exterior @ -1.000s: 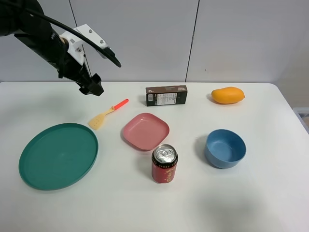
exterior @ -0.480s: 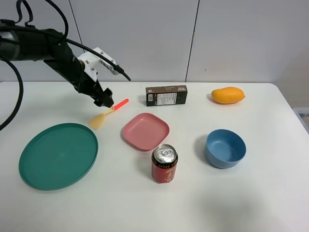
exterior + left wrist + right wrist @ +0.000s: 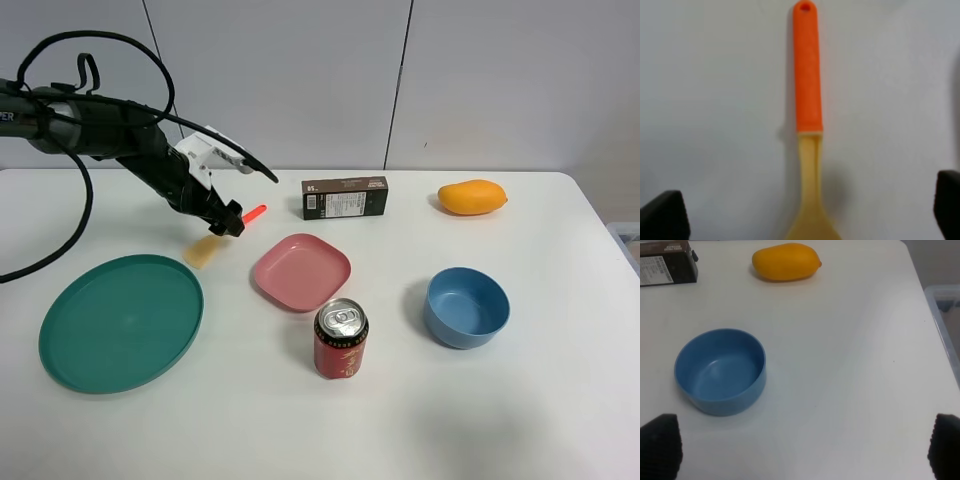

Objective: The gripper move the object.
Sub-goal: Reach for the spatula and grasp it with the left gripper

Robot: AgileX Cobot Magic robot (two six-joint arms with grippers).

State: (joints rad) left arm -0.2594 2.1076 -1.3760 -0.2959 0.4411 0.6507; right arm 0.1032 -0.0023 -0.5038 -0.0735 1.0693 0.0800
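spatula (image 3: 204, 251) sits on table (image 3: 530, 410) just off green plate (image 3: 120, 322)'s far rim, untouched. left gripper (image 3: 229, 223) has dropped from well above to right over its handle in last sec; jaws wide apart either side of neck, holding nothing. i reckon closing's next.

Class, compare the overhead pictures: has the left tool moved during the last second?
Yes. The left tool has dropped and shifted right, toward the dark box, and is now over the handle of the spatula.
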